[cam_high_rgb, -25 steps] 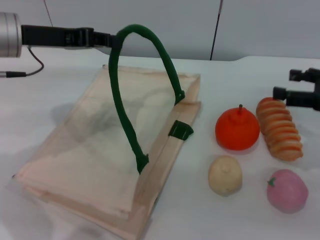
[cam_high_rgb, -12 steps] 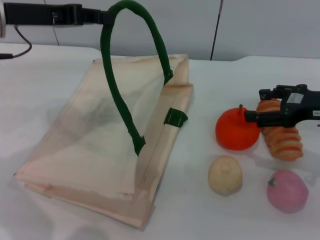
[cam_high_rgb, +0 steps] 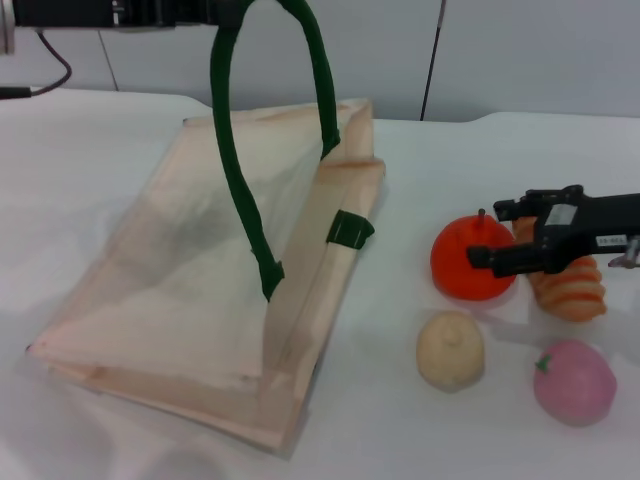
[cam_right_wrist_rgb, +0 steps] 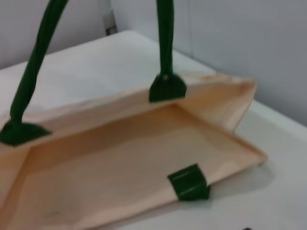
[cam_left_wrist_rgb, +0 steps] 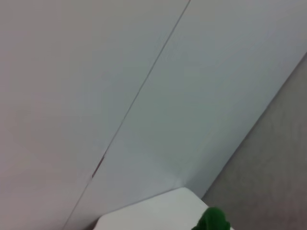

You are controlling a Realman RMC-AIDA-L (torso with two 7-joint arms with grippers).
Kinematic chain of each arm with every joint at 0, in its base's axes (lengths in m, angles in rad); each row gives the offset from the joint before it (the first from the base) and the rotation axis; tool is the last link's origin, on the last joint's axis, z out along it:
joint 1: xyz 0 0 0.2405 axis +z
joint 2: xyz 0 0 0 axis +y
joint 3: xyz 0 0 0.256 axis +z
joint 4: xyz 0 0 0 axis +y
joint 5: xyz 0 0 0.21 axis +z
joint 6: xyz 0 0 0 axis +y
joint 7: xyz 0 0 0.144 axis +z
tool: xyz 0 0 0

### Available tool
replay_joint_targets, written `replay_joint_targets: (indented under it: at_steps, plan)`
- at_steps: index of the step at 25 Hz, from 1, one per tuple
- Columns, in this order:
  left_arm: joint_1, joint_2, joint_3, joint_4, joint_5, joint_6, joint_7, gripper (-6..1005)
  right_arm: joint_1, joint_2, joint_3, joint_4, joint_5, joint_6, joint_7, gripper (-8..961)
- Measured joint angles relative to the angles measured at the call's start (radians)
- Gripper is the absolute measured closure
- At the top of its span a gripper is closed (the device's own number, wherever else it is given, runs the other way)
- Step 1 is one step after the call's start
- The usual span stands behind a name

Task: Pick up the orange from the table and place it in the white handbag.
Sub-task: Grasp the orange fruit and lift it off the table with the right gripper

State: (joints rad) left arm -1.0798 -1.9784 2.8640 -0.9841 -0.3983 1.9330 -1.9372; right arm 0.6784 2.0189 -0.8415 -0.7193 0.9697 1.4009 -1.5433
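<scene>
Orange [cam_high_rgb: 470, 262]: sat on the table [cam_high_rgb: 90, 160], short dark stem pointing up; round, no evident long axis. Right gripper [cam_high_rgb: 500, 235]: fingers spread apart, reaching over the orange's top from its right side, holding nothing; contact could not be told. Striped loaf [cam_high_rgb: 572, 284]: beneath the gripper body. Left gripper [cam_high_rgb: 215, 12]: pinched on the green handle [cam_high_rgb: 235, 170], lifting open the white handbag [cam_high_rgb: 230, 290].

Round stemmed orange [cam_high_rgb: 472, 260] on the table [cam_high_rgb: 420, 420], beside the propped-open white handbag [cam_high_rgb: 215, 290].
</scene>
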Motion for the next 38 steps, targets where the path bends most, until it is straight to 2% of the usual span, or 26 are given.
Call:
replay_joint_targets:
  at_steps: [7, 12, 18, 38]
  plan:
    - [-0.005, -0.002, 0.000, -0.042, -0.012, 0.015, -0.011, 891, 0.042, 0.001, -0.044, 0.056, -0.008, -0.076, 0.002, 62]
    - [-0.009, -0.002, 0.000, -0.042, -0.016, 0.016, -0.012, 893, 0.052, 0.001, -0.056, 0.074, -0.009, -0.122, 0.005, 62]
    - [-0.009, -0.002, 0.000, -0.042, -0.022, 0.024, -0.014, 893, 0.058, 0.001, -0.125, 0.080, -0.011, -0.194, 0.042, 63]
    - [-0.010, -0.002, 0.000, -0.042, -0.022, 0.024, -0.014, 894, 0.066, 0.003, -0.165, 0.094, -0.061, -0.258, 0.090, 64]
